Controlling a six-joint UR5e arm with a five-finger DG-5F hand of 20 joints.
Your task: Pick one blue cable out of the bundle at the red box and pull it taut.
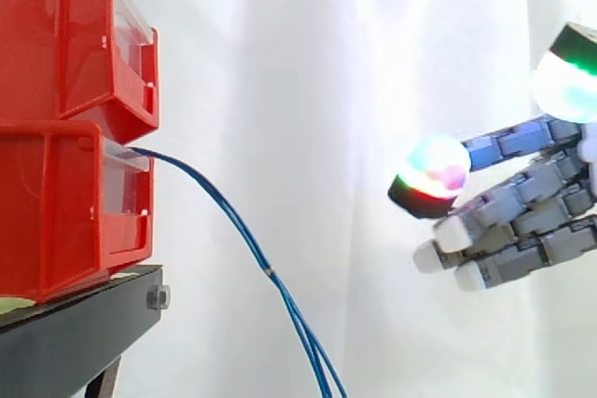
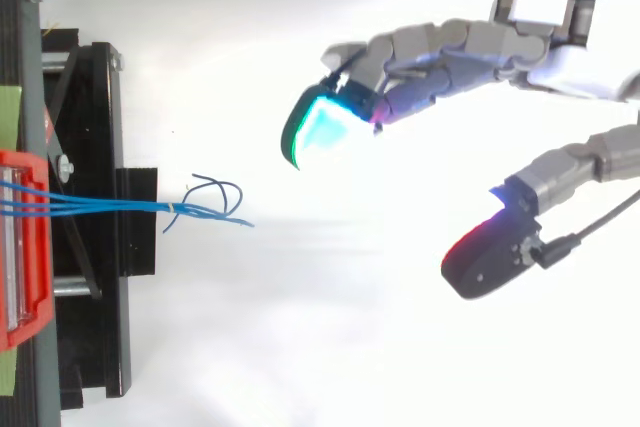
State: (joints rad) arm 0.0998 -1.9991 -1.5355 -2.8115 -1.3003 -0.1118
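1. The hand [image 1: 522, 221] is wide open, holding nothing.
2. The blue cables [image 1: 244, 235] droop from the lower red box [image 1: 65, 202], well apart from the hand.
3. Approach level — pinch one strand where the ends splay, not the bundle.

A white curtain [image 1: 308, 90], brightly and evenly lit, hangs in soft vertical folds behind and to the right of the black stand [image 1: 75, 337], with 1 silver bolt [image 1: 159, 297] on the stand's front corner.
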